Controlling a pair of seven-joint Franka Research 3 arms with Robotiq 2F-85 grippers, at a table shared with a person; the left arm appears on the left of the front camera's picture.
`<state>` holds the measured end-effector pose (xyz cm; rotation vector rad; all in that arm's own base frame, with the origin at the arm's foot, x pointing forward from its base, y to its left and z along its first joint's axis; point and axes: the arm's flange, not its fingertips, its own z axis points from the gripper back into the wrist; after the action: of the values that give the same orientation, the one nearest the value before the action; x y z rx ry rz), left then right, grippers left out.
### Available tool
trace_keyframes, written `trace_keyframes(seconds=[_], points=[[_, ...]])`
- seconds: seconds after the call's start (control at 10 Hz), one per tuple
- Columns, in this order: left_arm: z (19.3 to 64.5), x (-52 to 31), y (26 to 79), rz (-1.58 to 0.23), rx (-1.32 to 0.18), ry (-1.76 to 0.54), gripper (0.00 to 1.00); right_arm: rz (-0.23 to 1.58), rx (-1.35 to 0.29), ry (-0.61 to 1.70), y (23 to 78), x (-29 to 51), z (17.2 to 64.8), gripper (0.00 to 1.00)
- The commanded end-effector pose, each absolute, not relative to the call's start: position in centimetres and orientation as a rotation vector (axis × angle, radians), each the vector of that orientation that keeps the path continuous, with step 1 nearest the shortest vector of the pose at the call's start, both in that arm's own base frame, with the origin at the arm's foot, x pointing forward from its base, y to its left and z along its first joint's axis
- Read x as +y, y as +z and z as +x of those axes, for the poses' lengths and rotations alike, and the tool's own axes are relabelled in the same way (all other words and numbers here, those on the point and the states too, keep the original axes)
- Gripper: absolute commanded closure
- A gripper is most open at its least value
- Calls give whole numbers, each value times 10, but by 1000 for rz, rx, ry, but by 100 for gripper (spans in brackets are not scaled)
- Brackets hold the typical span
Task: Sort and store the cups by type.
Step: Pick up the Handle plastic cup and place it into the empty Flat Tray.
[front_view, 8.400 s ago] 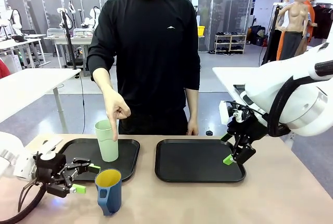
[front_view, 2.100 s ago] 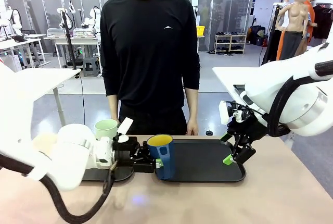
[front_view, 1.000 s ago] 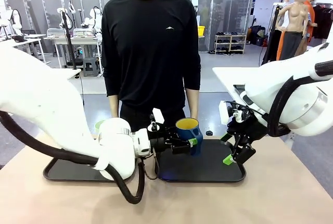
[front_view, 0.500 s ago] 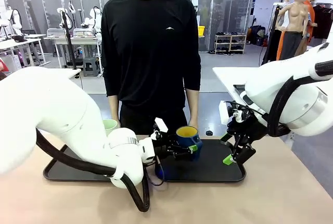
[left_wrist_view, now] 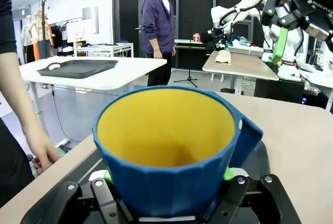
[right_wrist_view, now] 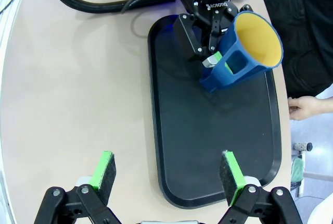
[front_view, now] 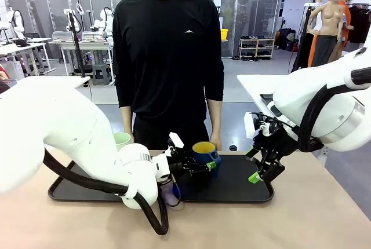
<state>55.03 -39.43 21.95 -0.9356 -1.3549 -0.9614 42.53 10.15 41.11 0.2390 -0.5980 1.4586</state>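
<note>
Since half a second back the left gripper [front_view: 204, 166] has dropped slightly; the blue mug [front_view: 204, 155] now sits lower over the right tray [right_wrist_view: 218, 146], toward its far left part. Jaws are clamped on the mug's lower body, mug tilted, and in the right wrist view it looks just above the tray, contact unclear.

Progress, as I judge it: the mint tumbler [front_view: 122, 141] stands on the left tray [front_view: 61, 191], so that type is done; the mug needs only set-down and release.

Right gripper [right_wrist_view: 166, 178] idles spread wide above the tray's near right edge, holding nothing. The tray's middle and right are bare. Person's hand [right_wrist_view: 302, 107] rests at the far worktop [right_wrist_view: 78, 104] edge, just beyond the tray rim.
</note>
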Motion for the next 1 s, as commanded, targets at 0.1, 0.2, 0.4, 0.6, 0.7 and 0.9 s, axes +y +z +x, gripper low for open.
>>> trace_keyframes(seconds=[0.1,0.2,0.4,0.6,0.7,0.9], points=[[544,-413,195,-861,-1347,-962,26,225,-593,1454,411,101,425,0],[546,-414,192,-851,-1339,-959,26,225,-593,1454,411,101,425,0],[549,-415,186,-843,-1323,-960,26,225,-593,1454,411,101,425,0],[550,-415,181,-835,-1317,-963,26,225,-593,1454,411,101,425,0],[550,-415,179,-832,-1315,-963,26,225,-593,1454,411,101,425,0],[549,-413,178,-840,-1303,-955,26,225,-593,1454,411,101,425,0]])
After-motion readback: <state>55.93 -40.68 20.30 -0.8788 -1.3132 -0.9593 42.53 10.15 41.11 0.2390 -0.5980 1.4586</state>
